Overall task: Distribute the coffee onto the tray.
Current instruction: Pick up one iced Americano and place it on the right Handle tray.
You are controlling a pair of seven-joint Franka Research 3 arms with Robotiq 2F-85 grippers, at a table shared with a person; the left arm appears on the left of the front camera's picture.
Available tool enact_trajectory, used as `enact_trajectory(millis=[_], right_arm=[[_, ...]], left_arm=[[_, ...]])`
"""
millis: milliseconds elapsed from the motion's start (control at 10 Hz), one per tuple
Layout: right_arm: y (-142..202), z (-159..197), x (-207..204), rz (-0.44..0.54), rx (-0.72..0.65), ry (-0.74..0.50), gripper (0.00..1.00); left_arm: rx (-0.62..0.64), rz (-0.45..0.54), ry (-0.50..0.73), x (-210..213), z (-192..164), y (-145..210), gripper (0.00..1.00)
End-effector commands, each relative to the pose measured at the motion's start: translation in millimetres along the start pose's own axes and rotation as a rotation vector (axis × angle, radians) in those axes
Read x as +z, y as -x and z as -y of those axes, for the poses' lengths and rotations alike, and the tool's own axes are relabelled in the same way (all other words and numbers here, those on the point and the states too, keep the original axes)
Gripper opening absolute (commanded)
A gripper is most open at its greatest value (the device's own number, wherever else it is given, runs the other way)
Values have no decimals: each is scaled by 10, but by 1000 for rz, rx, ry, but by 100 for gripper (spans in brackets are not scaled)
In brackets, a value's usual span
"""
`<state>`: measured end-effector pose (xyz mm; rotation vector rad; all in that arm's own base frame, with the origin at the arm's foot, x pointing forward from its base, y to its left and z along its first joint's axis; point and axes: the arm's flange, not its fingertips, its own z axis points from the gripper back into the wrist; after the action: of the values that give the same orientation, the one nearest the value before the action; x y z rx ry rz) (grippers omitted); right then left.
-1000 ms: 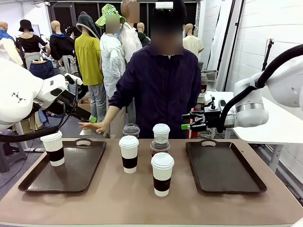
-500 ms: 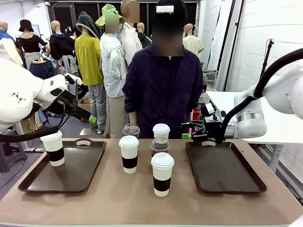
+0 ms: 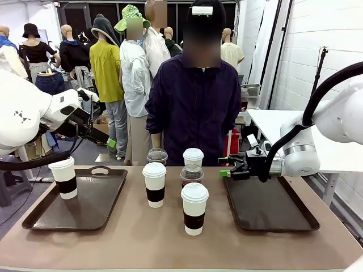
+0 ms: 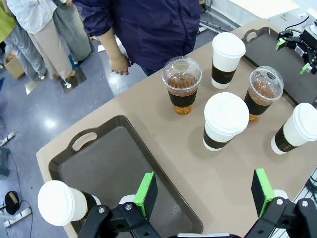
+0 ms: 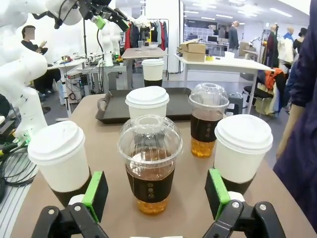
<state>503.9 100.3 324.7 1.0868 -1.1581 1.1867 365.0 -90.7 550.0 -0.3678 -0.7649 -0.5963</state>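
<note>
Six coffee cups show. One white cup (image 3: pixel 64 177) stands on the left tray (image 3: pixel 85 218). Between the trays stand a white cup (image 3: pixel 154 184), a nearer white cup (image 3: pixel 194 208), a far white cup (image 3: pixel 193 157) and two clear dome-lidded cups (image 3: pixel 157 156) (image 3: pixel 191 174). My right gripper (image 3: pixel 228 169) is open and level with the table, pointing at the nearer clear cup (image 5: pixel 150 168), which sits just ahead between its green pads (image 5: pixel 96 193). My left gripper (image 4: pixel 204 193) hangs open high over the left tray's inner edge (image 4: pixel 114 168), holding nothing.
The right tray (image 3: pixel 269 207) lies bare under my right arm. A person stands at the far edge, one hand (image 4: pixel 120 62) hanging below the table line. White cups (image 5: pixel 62 161) (image 5: pixel 242 151) flank the clear cup closely on both sides.
My right gripper has dropped to cup height beside the clear cup. The person's hand has left the far left table edge.
</note>
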Motion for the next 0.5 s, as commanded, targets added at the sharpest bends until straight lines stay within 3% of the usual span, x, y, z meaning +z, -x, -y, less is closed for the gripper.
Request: enact_trajectory(millis=[0,400], right_arm=[[6,-37,77,-1,12,5,100],[0,0,0,0,0,0,100]], left_arm=[[3,-1,6,4,-8,5,100],[3,-1,6,4,-8,5,100]])
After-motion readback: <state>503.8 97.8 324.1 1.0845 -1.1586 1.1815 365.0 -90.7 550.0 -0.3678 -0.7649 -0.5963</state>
